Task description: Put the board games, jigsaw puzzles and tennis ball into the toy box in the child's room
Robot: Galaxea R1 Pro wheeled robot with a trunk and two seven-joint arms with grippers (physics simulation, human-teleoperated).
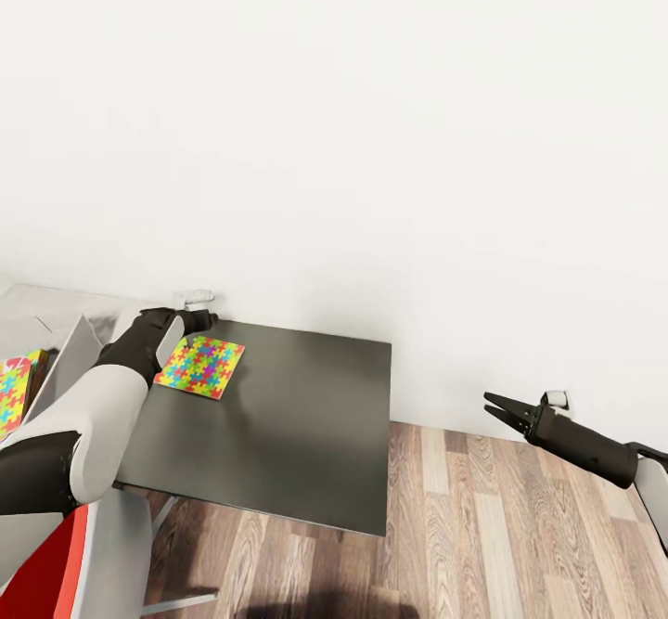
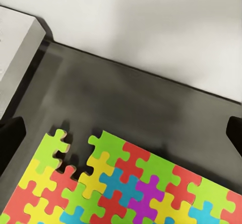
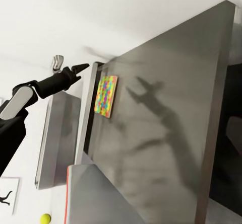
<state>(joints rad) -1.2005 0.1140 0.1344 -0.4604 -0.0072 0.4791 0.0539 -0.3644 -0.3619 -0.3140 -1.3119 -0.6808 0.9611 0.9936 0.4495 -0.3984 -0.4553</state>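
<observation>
Head view, centre left: my left jaws, spread, hover over a bright multicoloured jigsaw panel on the dark bench, unboxed; right jaws parted, empty.

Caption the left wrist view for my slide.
Open left gripper poised over a jigsaw puzzle on the dark table.

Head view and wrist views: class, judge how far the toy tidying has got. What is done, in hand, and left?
Done: something puzzle-coloured seems to lie in the toy box. In hand: the open left gripper hangs over a jigsaw puzzle lying flat on the table, ungripped. Left: that puzzle and the tennis ball. The right gripper is open, empty.
</observation>
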